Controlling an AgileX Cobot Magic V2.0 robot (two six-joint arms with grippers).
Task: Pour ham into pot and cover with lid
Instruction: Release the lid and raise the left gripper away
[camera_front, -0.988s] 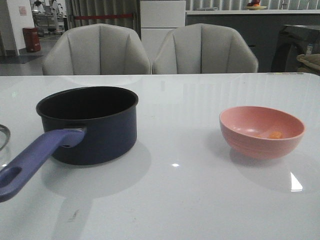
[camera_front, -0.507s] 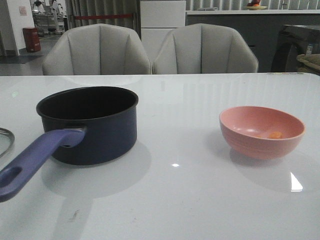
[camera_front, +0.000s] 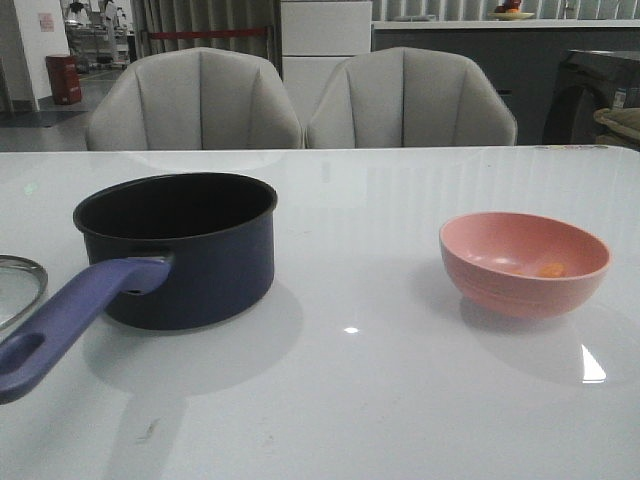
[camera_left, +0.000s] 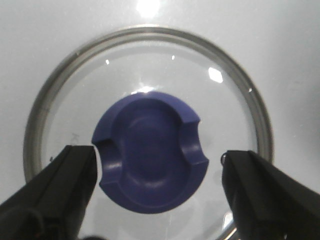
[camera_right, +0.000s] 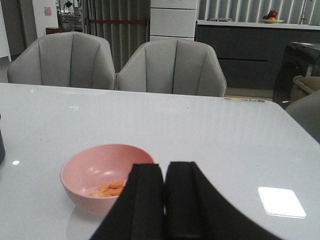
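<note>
Left wrist view: left gripper (camera_left: 159, 172) spread wide, black fingers (camera_left: 55, 185) flanking purple-blue knob of lid (camera_left: 75, 100), gap showing on both sides, whether either finger touches cannot tell; lid flat on white table (camera_left: 290, 45). Right wrist view: right gripper (camera_right: 165, 187) pressed together, nothing between fingers; pink bowl (camera_right: 82, 185) just beyond fingertips, ham (camera_right: 111, 188) pieces inside. Front view: pot (camera_front: 190, 250) on table left, handle pointing toward camera; lid rim at far left edge beside handle; bowl well apart at right
</note>
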